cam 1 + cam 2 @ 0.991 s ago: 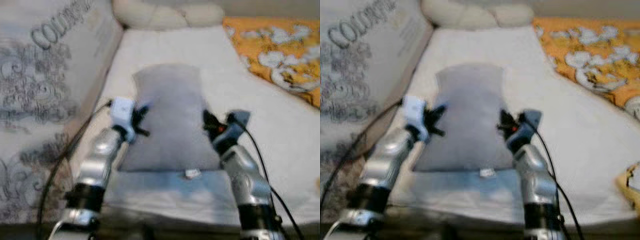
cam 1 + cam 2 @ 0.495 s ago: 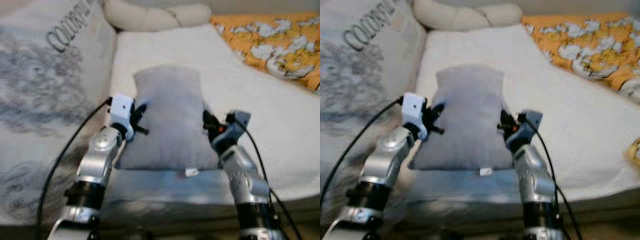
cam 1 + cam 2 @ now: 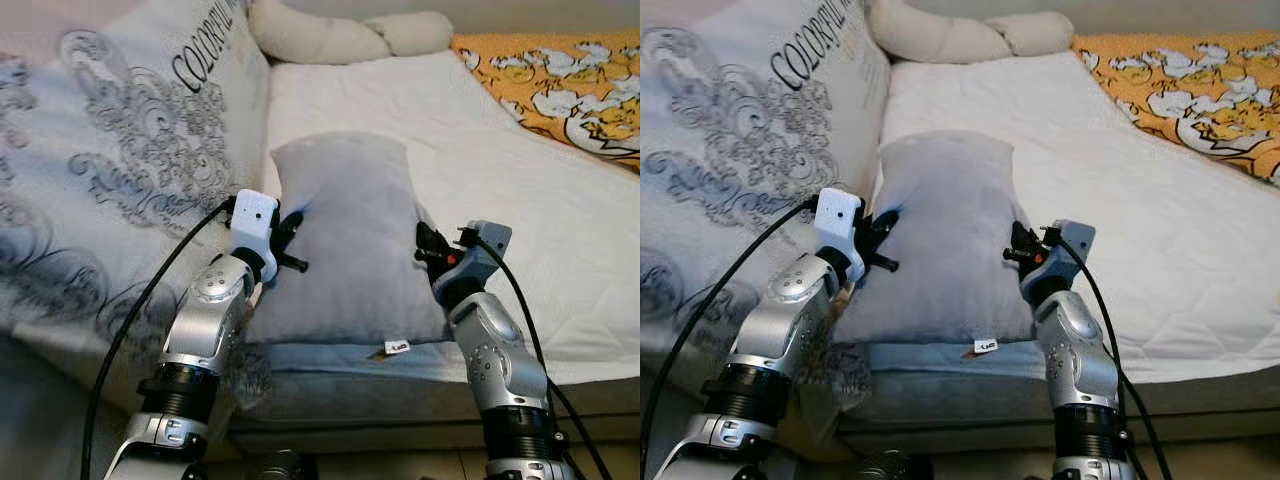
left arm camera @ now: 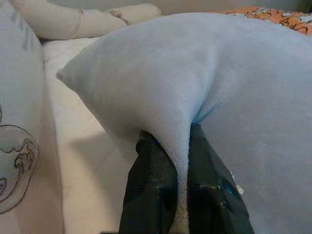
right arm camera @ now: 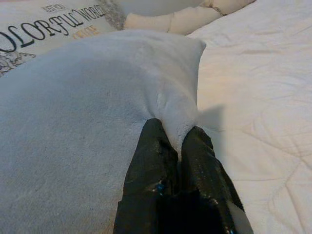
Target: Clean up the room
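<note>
You had one plump grey fleece pillow (image 3: 347,235) held up above the white quilted mattress (image 3: 520,200). Two grippers worked it: left gripper (image 4: 181,161) pinched its left edge, right gripper (image 5: 176,146) pinched its right edge.

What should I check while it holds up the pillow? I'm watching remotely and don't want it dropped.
1. Left gripper pinches a fold of the grey pillow between its fingers: ok.
2. Right gripper pinches the opposite edge: ok.
3. Both grips sit roughly level on the two sides, seen from the head: ok.
4. How deep the fabric sits in each pinch: deep in the left, nearer the fingertips in the right.
5. Pillow free of the patterned cushion on its left: cannot tell; they lie close.
6. Nothing lying on the pillow; a small tag hangs at its near edge: ok.
</note>
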Controlling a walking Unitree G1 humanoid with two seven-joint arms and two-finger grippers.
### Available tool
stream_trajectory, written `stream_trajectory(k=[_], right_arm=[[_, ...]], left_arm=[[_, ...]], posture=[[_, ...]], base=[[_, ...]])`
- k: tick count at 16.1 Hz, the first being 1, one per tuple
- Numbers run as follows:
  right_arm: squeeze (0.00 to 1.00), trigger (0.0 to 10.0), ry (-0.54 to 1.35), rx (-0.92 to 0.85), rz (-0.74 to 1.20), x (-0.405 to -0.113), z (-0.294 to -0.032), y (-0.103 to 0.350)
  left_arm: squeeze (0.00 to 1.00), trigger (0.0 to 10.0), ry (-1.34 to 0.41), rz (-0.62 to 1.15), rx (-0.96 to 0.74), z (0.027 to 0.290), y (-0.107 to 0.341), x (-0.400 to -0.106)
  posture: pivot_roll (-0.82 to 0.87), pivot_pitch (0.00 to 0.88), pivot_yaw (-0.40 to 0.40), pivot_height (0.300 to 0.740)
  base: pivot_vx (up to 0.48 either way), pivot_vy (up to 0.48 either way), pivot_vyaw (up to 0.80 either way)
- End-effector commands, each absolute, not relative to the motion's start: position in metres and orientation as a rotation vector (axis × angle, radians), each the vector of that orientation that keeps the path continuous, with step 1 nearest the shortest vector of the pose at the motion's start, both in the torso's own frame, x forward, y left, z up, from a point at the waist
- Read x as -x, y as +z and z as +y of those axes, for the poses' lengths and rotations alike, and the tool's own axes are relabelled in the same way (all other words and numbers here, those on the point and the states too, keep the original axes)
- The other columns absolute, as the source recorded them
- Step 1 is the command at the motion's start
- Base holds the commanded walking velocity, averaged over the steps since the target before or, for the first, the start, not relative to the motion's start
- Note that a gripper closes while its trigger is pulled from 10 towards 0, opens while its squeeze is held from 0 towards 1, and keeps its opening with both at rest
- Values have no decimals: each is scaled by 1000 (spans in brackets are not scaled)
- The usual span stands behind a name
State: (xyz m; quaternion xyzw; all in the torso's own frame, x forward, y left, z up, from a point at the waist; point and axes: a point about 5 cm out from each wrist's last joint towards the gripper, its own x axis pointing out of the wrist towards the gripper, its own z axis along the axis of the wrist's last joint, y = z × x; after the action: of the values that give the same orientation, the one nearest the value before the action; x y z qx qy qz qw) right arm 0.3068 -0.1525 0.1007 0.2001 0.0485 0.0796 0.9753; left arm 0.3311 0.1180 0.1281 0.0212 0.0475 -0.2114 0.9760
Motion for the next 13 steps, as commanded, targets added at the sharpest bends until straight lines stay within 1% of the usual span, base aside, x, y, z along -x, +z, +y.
stream_trajectory(k=[1,5,8,13], right_arm=[[0,10000,143,-392,62,-309,-157,108],[0,10000,215,-307,118,-312,-152,99],[0,10000,233,-299,126,-317,-149,100],[0,10000,199,-308,120,-321,-152,99]], left_arm=[[0,10000,-396,46,-51,124,139,-335],[0,10000,-357,52,-64,131,138,-334],[0,10000,-349,50,-66,132,139,-334],[0,10000,-364,52,-67,129,138,-332]], posture=[[37,0,79,740],[64,0,55,740],[75,0,47,740],[77,0,48,740]], base=[[0,0,0],[246,0,0],[271,0,600],[280,0,0]])
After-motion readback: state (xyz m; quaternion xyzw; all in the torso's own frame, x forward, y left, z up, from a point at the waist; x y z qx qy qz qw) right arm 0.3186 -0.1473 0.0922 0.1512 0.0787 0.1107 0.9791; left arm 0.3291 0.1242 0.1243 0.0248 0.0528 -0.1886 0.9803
